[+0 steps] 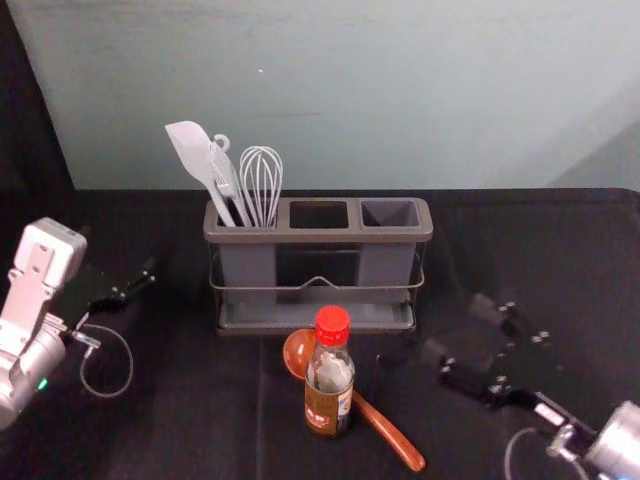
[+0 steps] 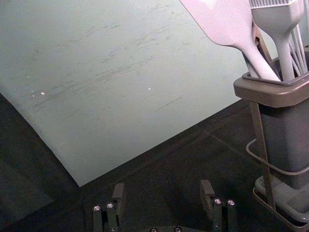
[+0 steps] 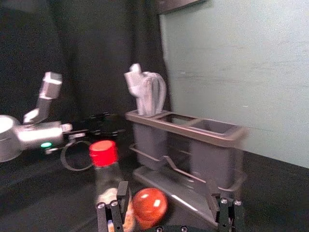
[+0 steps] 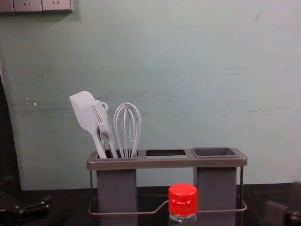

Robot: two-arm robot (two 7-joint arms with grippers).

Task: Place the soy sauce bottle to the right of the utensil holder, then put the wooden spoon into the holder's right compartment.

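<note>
The soy sauce bottle [image 1: 328, 385] stands upright before the utensil holder [image 1: 320, 236], to the left of the right gripper [image 3: 167, 189] and nearer the robot's body, so the right arm is the closer one and its reach probably has to swing leftward and back. Its fingers are wide apart with nothing between them. The left gripper [image 2: 162, 189], also spread wide, is parked left of the holder. The bottle's long axis is vertical; the wooden spoon [image 1: 390, 432] lies flat beside it, bowl toward the holder, handle slanting right and toward the robot; whether they touch, one cannot tell. A careless grasp could nudge the spoon. The bottle is clear and round under a red cap [image 4: 183, 200], the spoon glossy and reddish, the holder smooth grey with a thin wire rail [image 4: 127, 213]
</note>
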